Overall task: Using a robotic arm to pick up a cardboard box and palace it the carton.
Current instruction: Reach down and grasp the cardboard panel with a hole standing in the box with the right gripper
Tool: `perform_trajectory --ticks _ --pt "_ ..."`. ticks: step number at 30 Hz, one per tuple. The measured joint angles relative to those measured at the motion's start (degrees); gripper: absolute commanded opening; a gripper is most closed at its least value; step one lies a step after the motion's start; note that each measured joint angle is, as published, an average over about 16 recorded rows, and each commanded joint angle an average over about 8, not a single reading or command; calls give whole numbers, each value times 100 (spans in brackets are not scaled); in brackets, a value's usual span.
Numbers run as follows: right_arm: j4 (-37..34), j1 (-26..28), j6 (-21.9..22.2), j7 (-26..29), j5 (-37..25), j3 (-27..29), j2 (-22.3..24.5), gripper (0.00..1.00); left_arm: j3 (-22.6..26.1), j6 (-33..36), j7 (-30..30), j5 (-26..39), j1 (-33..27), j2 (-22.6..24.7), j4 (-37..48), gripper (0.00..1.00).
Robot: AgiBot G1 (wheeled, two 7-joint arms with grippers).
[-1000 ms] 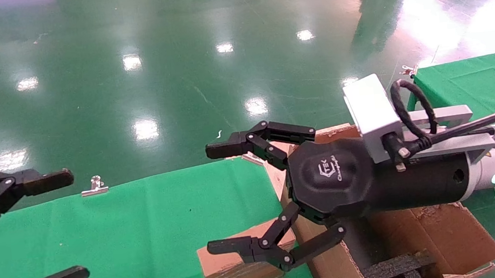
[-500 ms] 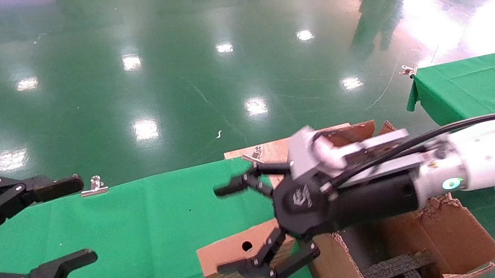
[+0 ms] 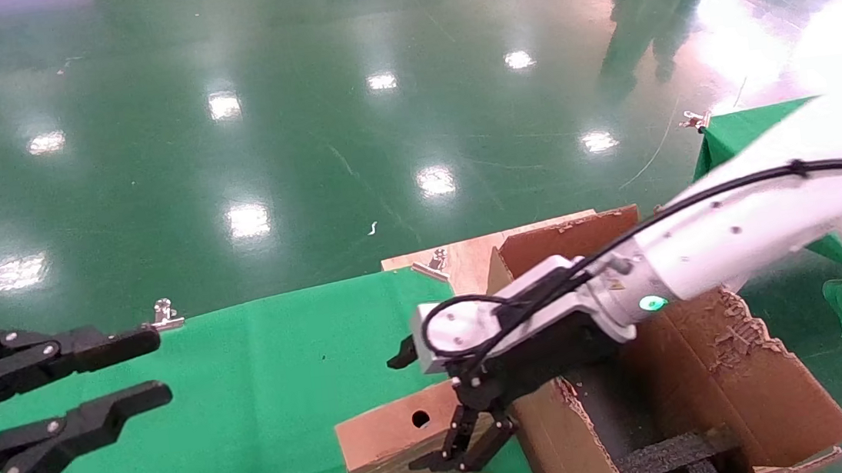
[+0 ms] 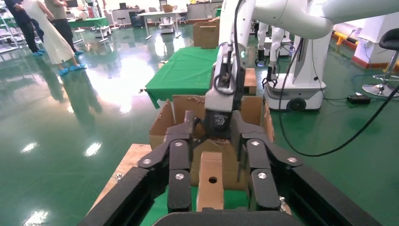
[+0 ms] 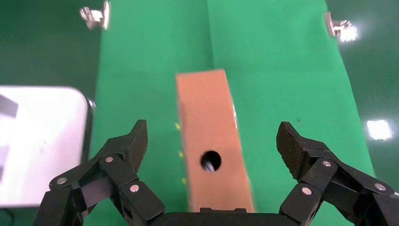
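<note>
The small brown cardboard box point(image 3: 390, 433) with a round hole lies on the green-clothed table point(image 3: 250, 392), against the carton's near wall. My right gripper point(image 3: 416, 411) points down over it, open, one finger on each side of the box and neither touching. In the right wrist view the box point(image 5: 211, 117) lies between the spread fingertips of the right gripper point(image 5: 212, 132). The large carton point(image 3: 713, 378) with ragged flaps stands to the right. My left gripper point(image 3: 152, 368) hovers partly closed and empty at the far left. Its view shows the left gripper point(image 4: 216, 141), box point(image 4: 210, 174) and carton point(image 4: 164, 122).
Black foam inserts point(image 3: 674, 459) sit inside the carton. A wooden board point(image 3: 461, 252) lies behind the carton. Metal clips point(image 3: 164, 315) hold the cloth at the table's far edge. A second green-clothed table point(image 3: 735, 133) stands at the right. Glossy green floor lies beyond.
My right arm swung from level to pointing down, and its open fingers came down around the small box. My left gripper's fingers drew closer together.
</note>
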Motion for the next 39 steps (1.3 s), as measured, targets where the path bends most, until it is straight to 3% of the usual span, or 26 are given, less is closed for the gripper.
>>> perform_trajectory --ticks 6,7,13,15,21,22,39 --pt "17 333 -17 -87 -652 -427 -316 100 1 0 0 -1 0 0 0 0" --pt "22 375 -21 -99 -735 -492 -358 100 1 0 0 -1 0 0 0 6" --pt "74 559 -38 -163 -1111 -834 -538 100 2 -1 1 -1 0 -1 0 81" --pt "89 596 -39 -178 -1183 -921 -574 78 2 -1 1 -2 0 -1 0 100" --pt "116 652 -33 -203 -1268 -1075 -620 4 2 -2 1 -3 0 -1 1 100" --pt "120 657 -32 -205 -1274 -1089 -623 0 2 -2 2 -3 0 -1 1 100" --pt "125 653 -24 -208 -1259 -1087 -617 0 2 -3 2 -4 1 -1 1 100"
